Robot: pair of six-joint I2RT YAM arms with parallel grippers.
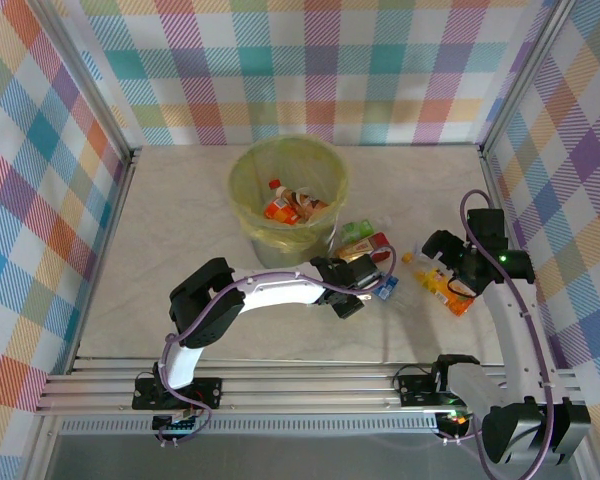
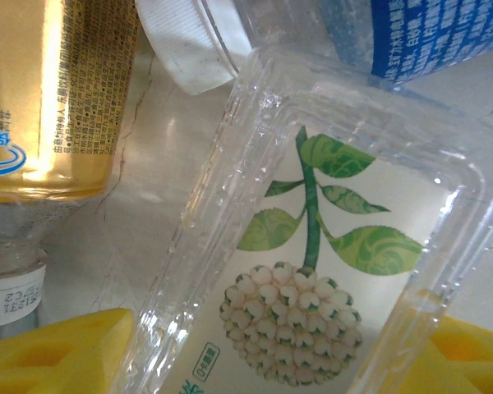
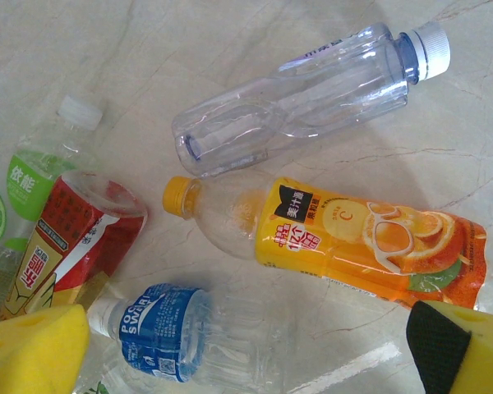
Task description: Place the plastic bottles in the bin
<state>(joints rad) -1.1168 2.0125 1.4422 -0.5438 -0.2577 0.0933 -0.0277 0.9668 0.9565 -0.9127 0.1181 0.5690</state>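
The bin [image 1: 236,182] stands at the back of the worktop [image 1: 150,230], with a few bottles [image 1: 283,207] already lying in it. Just right of it lies a huddle of more bottles, and the left tool [image 2: 263,361] is down among them. Its yellow pads [image 2: 53,357] flank a clear, square-sided bottle [image 2: 312,271] with a leaf print. Whether they are pinching it or only bracketing it I cannot tell from this close.

This bottle looks empty, so it is likely very light, thin-walled and slick, and it should dent under a hard squeeze. Its flat sides suit a hold across the mid body, with modest pressure.

Further right, the right tool [image 3: 246,357] hangs spread wide, holding nothing, above an orange bottle [image 3: 353,238], a clear one [image 3: 304,90] and a blue one [image 3: 164,332]. These are round and would probably roll if nudged. The narrow waist of the clear one is the likeliest place to take hold.
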